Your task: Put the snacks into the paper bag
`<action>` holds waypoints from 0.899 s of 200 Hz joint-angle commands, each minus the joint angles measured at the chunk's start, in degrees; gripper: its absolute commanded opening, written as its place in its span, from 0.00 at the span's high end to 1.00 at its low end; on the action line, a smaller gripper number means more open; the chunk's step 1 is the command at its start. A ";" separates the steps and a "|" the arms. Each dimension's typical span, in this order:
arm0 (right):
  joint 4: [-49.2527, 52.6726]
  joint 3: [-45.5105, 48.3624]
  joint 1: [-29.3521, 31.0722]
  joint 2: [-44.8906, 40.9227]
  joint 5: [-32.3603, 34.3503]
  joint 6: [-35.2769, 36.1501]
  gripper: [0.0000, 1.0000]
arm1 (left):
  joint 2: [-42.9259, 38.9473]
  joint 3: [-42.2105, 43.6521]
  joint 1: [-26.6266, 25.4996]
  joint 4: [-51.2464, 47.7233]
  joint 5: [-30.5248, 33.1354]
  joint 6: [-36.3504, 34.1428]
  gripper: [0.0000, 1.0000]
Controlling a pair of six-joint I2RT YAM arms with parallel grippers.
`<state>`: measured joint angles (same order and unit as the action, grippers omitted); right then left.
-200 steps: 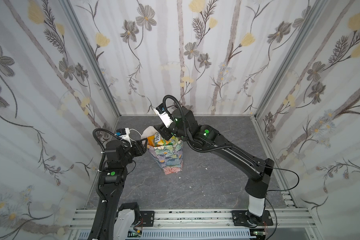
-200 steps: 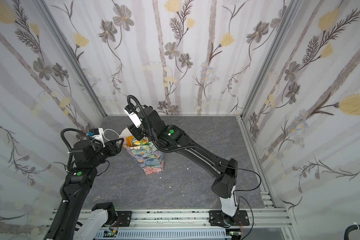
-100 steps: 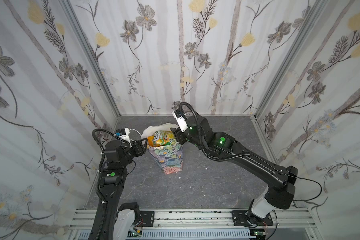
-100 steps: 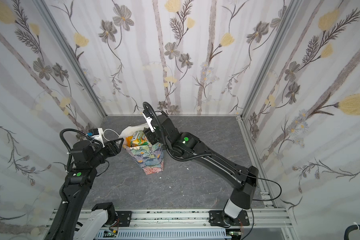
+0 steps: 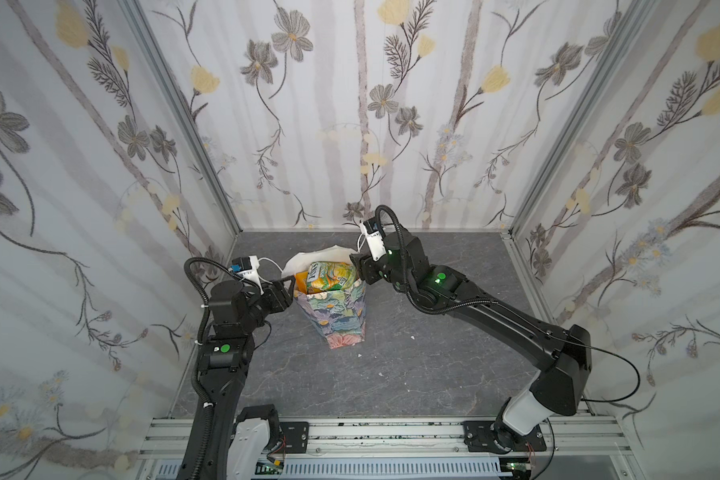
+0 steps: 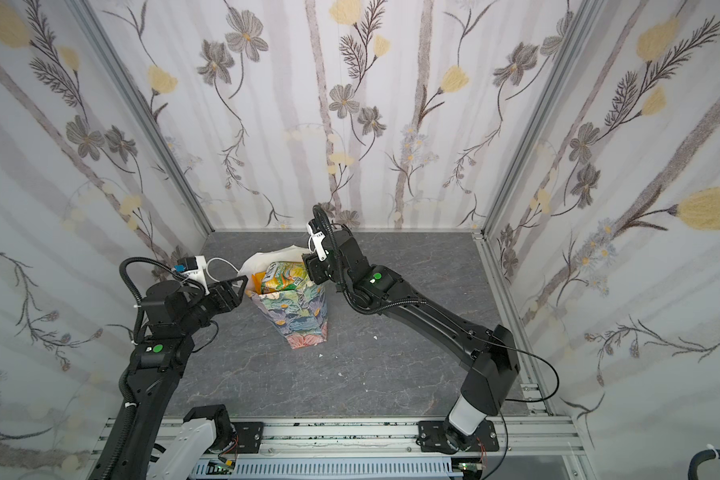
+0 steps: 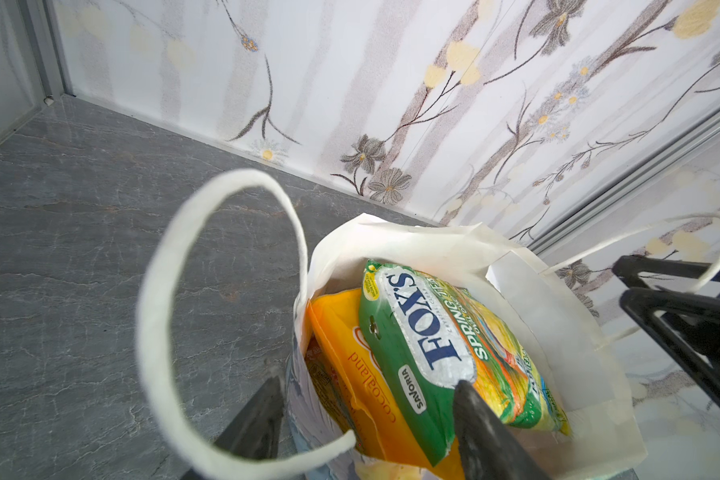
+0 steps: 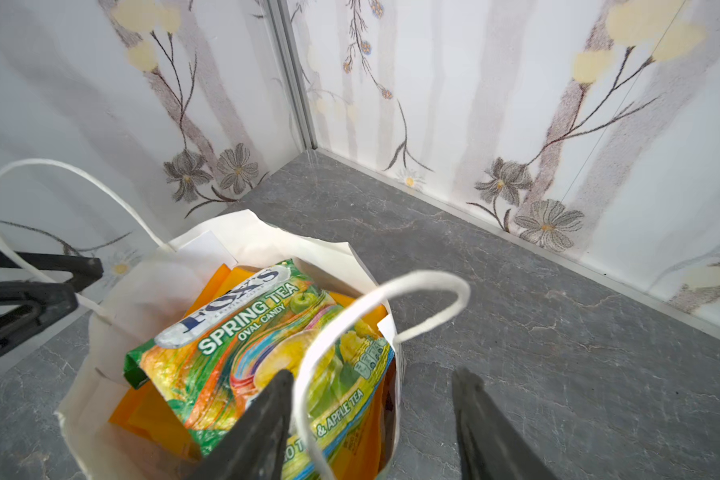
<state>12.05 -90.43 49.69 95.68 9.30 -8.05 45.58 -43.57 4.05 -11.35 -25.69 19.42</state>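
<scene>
1. On the table (image 5: 412, 374), toward 9 o'clock of its middle, the bag (image 5: 341, 320) (image 6: 298, 320) is seen upright in both top views, packed to the mouth. A green packet (image 5: 329, 277) (image 6: 285, 277) is laid on top, its long axis run from 8 to 2 o'clock. The right gripper (image 5: 355, 272) is set at its 2 o'clock end and the left gripper (image 5: 288, 287) at its 8 o'clock end, neither clearly nearer.
2. From the left wrist view, the left gripper (image 7: 368, 382) is found spread, with nothing pinched. The bag's wall is straddled, one of the fingers (image 7: 258, 415) set outside and the other inside, over the green packet (image 7: 441, 332). An orange packet (image 7: 350, 361) is wedged beside it.
3. From the right wrist view, the right gripper (image 8: 373, 373) is likewise found spread and empty. One finger is set over the green packet (image 8: 242, 345) and the other outside over bare table, with a handle (image 8: 425, 276) looped between. Closing on the handle is judged the likely move, and this gripper seems better placed for it.
</scene>
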 commanded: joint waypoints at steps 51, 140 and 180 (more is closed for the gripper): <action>-3.18 0.80 -6.32 -2.12 -3.79 -0.48 1.00 | 1.78 -5.56 -0.13 0.73 -2.61 -0.80 0.33; -6.58 25.60 -10.77 -25.35 2.27 -1.58 1.00 | 8.59 -21.34 -1.98 -6.74 3.96 -3.35 0.31; -5.91 31.53 -12.82 -33.48 3.85 -2.66 0.90 | 11.88 -20.54 -6.53 -4.56 8.88 -2.45 0.32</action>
<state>9.26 -60.69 38.22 65.06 9.72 -9.54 55.55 -63.96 -0.32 -17.37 -20.75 16.51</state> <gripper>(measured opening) 0.067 0.687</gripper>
